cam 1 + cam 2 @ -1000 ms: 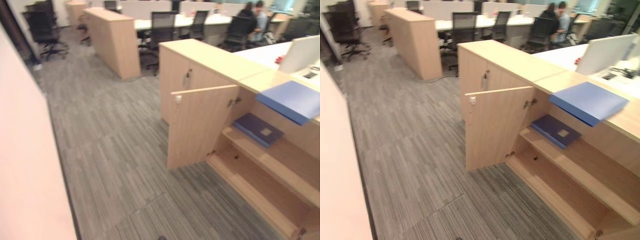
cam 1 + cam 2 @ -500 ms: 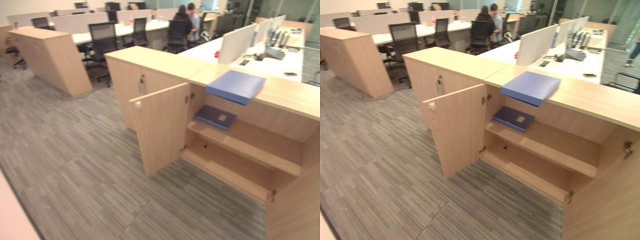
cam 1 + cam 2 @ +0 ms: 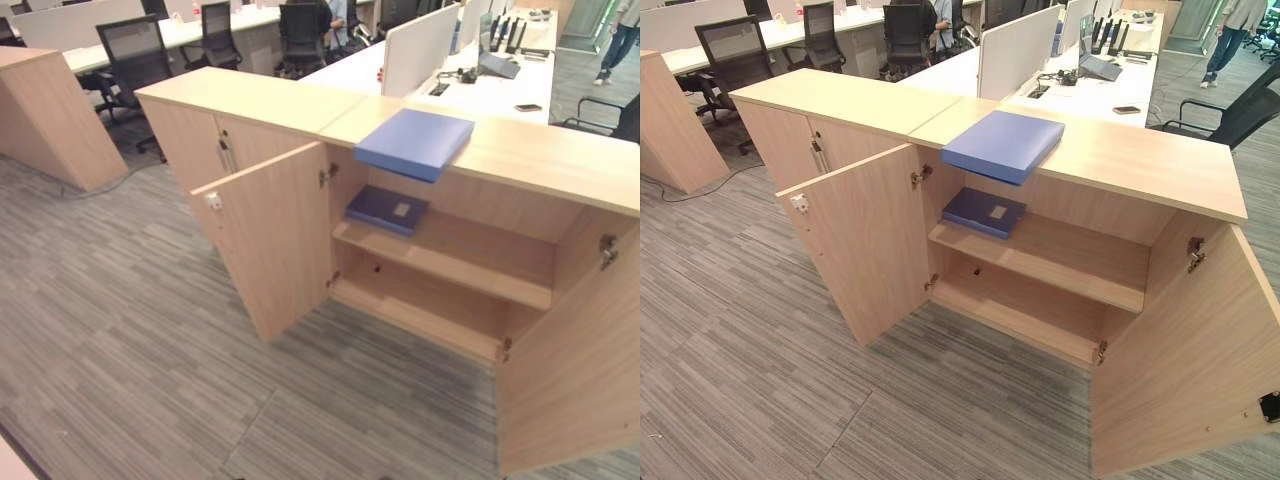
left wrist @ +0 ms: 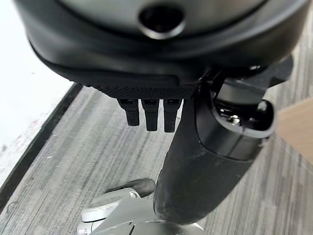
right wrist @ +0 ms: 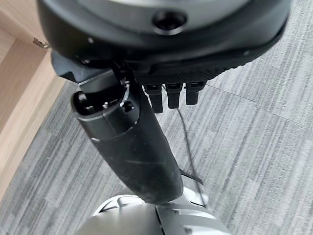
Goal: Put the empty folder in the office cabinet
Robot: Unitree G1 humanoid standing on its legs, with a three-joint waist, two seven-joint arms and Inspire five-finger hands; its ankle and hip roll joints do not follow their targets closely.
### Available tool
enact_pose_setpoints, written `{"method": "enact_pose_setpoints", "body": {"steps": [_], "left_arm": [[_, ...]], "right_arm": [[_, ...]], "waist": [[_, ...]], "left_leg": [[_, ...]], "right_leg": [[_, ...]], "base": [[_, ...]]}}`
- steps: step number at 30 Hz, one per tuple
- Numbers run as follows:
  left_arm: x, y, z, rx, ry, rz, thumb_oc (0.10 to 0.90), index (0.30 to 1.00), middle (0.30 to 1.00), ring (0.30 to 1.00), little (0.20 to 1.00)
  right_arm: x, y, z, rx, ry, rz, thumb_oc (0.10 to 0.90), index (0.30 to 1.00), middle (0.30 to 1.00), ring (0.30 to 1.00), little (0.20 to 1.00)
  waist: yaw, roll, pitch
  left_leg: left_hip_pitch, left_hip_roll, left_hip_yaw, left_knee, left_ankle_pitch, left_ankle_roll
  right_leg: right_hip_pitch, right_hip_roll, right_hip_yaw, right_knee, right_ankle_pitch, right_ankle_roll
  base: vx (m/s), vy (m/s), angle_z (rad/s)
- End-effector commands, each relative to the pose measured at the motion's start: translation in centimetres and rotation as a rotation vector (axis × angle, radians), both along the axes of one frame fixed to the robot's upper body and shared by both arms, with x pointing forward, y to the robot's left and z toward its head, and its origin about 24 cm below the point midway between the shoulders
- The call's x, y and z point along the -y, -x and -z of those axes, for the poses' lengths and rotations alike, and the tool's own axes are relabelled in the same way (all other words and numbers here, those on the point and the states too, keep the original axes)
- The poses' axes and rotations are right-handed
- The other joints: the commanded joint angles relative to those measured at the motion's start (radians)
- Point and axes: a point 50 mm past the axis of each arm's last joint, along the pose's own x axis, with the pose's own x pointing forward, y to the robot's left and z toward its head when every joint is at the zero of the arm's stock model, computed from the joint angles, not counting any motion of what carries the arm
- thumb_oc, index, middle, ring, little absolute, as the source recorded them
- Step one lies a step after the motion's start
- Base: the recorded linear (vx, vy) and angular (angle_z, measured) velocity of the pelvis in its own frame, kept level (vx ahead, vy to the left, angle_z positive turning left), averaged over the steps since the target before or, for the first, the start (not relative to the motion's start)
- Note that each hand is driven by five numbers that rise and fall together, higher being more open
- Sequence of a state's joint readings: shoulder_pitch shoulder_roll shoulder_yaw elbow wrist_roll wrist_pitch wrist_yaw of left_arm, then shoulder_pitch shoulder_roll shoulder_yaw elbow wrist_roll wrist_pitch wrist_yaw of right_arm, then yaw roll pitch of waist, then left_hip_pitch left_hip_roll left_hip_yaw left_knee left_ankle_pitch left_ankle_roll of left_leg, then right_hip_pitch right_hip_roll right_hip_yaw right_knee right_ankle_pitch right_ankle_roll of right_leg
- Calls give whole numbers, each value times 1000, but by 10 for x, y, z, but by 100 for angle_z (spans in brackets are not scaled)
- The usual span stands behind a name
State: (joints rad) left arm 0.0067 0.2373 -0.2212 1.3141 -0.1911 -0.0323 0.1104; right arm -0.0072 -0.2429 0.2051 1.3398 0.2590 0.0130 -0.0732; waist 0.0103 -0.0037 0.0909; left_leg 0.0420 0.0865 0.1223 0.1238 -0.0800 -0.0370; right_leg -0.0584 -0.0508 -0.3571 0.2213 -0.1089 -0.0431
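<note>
While both my hands hang over grey carpet, my left hand [image 4: 205, 147] and right hand [image 5: 132, 142] hold nothing, fingers straight and relaxed. Well away from my fingers, the blue folder [image 3: 1002, 144] lies atop the cabinet [image 3: 1140, 165], doors open, a darker folder [image 3: 983, 212] on its shelf.

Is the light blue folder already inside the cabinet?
No, the light blue folder lies on top of the cabinet, overhanging its front edge, while a darker blue folder sits on the shelf inside.
</note>
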Motion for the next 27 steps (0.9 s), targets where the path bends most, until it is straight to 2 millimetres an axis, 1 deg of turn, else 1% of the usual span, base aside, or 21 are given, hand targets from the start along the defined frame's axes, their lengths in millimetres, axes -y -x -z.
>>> {"method": "enact_pose_setpoints", "body": {"steps": [1, 2, 4, 5, 6, 7, 8, 11, 13, 14, 15, 17, 18, 19, 20, 22, 23, 24, 25, 26, 27], "left_arm": [[24, -46, -7, 161, 58, 40, 800, 900, 900, 900, 900], [25, -47, -7, 164, 59, 40, 800, 900, 900, 900, 900], [25, -49, -7, 174, 57, 43, 800, 900, 900, 900, 900], [25, -51, -8, 185, 57, 40, 800, 900, 900, 900, 900], [25, -51, -8, 185, 57, 40, 800, 900, 900, 900, 900], [24, -51, -9, 195, 56, 35, 800, 900, 900, 900, 900], [23, -52, -10, 205, 53, 29, 800, 900, 900, 900, 900], [23, -58, -13, 245, 62, 22, 800, 900, 900, 900, 900], [25, -59, -14, 265, 75, 7, 800, 900, 900, 900, 900], [26, -60, -15, 278, 82, 5, 800, 900, 900, 900, 900], [26, -62, -16, 295, 86, -2, 800, 900, 900, 900, 900], [28, -67, -20, 327, 93, 6, 800, 900, 900, 900, 900], [28, -66, -20, 328, 100, 9, 800, 900, 900, 900, 900], [28, -64, -19, 329, 104, 5, 800, 900, 900, 900, 900], [28, -55, -16, 297, 107, -4, 800, 900, 900, 900, 900], [28, -55, -16, 297, 107, -4, 800, 900, 900, 900, 900], [26, -51, -14, 279, 107, -25, 800, 900, 900, 900, 900], [26, -51, -14, 279, 107, -25, 800, 900, 900, 900, 900], [20, -41, -9, 228, 84, -37, 800, 900, 900, 900, 900], [20, -41, -9, 228, 83, -37, 800, 900, 900, 900, 900], [15, -38, -9, 212, 69, -43, 800, 900, 900, 900, 900]], "right_arm": [[11, -35, -10, 101, 36, -2, 800, 900, 900, 900, 900], [13, -35, -10, 102, 43, 0, 800, 900, 900, 900, 900], [17, -36, -12, 103, 58, -1, 800, 900, 900, 900, 900], [20, -35, -12, 96, 66, -3, 800, 900, 900, 900, 900], [20, -35, -12, 96, 66, -3, 800, 900, 900, 900, 900], [22, -33, -12, 92, 71, -7, 800, 900, 900, 900, 900], [22, -33, -12, 91, 74, -14, 800, 900, 900, 900, 900], [24, -33, -13, 84, 88, -34, 800, 900, 900, 900, 900], [26, -32, -13, 77, 96, -44, 800, 900, 900, 900, 900], [27, -32, -14, 77, 99, -44, 800, 900, 900, 900, 900], [27, -32, -14, 76, 102, -44, 800, 900, 900, 900, 900], [29, -32, -14, 74, 105, -39, 800, 900, 900, 900, 900], [30, -29, -14, 66, 105, -37, 800, 900, 900, 900, 900], [29, -27, -13, 60, 102, -37, 800, 900, 900, 900, 900], [27, -21, -11, 34, 93, -46, 800, 900, 900, 900, 900], [26, -20, -11, 34, 93, -46, 800, 900, 900, 900, 900], [24, -15, -9, 19, 83, -38, 800, 900, 900, 900, 900], [24, -15, -9, 19, 83, -38, 800, 900, 900, 900, 900], [16, -12, -6, 8, 48, -44, 800, 900, 900, 900, 900], [16, -12, -6, 8, 48, -44, 800, 900, 900, 900, 900], [13, -13, -5, 9, 41, -52, 800, 900, 900, 900, 900]], "waist": [[17, -42, 30], [19, -45, 33], [26, -54, 34], [36, -62, 35], [37, -62, 35], [41, -61, 35], [45, -59, 34], [69, -37, 44], [90, -24, 57], [96, -18, 62], [101, -12, 69], [107, -1, 72], [117, 2, 68], [124, 10, 60], [139, 21, 31], [139, 21, 31], [146, 20, 10], [147, 19, 11], [158, 1, -9], [159, 0, -10], [161, -11, -15]], "left_leg": [[25, -11, 5, 262, -83, 22], [4, -5, -2, 276, -78, 29], [-24, -2, -22, 246, -75, 37], [-56, -2, -64, 187, -64, 31], [-55, -3, -64, 186, -63, 31], [-66, 0, -88, 144, -42, 21], [-81, 1, -117, 92, 1, 6], [-155, 20, -228, -60, 144, -27], [-223, 30, -293, -163, 193, -37], [-242, 33, -305, -198, 204, -41], [-274, 34, -306, -211, 209, -46], [-329, 42, -271, -211, 212, -57], [-337, 46, -248, -211, 217, -60], [-337, 51, -238, -211, 233, -64], [-317, 49, -272, -211, 246, -69], [-316, 48, -272, -211, 246, -69], [-297, 32, -280, -211, 275, -73], [-296, 31, -279, -211, 275, -73], [-284, -9, -237, -147, 268, -47], [-285, -10, -236, -145, 266, -47], [-290, -28, -219, -115, 245, -35]], "right_leg": [[78, 23, 49, -170, 86, 53], [88, 25, 59, -174, 78, 50], [103, 20, 79, -182, 65, 51], [110, 11, 98, -181, 55, 54], [111, 11, 98, -181, 54, 54], [113, 10, 109, -179, 48, 54], [115, 10, 119, -178, 44, 53], [144, 26, 153, -187, 25, 50], [177, 25, 183, -190, 1, 52], [188, 23, 197, -181, -12, 52], [204, 19, 217, -170, -30, 56], [238, 12, 238, -171, -49, 65], [262, 4, 247, -178, -58, 73], [286, -2, 258, -190, -63, 79], [312, -12, 277, -209, -74, 93], [314, -12, 277, -209, -74, 93], [339, -48, 281, -222, -70, 117], [341, -49, 281, -222, -70, 118], [337, -131, 289, -185, -16, 162], [336, -132, 290, -185, -16, 162], [320, -162, 291, -159, 29, 174]], "base": [[103, -62, -49], [96, -27, -41], [140, 15, -22], [135, 29, -17], [134, 50, -15], [87, 49, -18], [141, 80, -12], [152, 90, -7], [204, 120, -42], [228, 136, -41], [237, 153, -22], [289, 200, -32], [354, 238, -43], [515, 342, -51], [394, 265, -60], [269, 200, -74], [284, 229, -77], [657, 578, -60], [378, 351, -26], [473, 462, -9], [174, 220, 1]]}}
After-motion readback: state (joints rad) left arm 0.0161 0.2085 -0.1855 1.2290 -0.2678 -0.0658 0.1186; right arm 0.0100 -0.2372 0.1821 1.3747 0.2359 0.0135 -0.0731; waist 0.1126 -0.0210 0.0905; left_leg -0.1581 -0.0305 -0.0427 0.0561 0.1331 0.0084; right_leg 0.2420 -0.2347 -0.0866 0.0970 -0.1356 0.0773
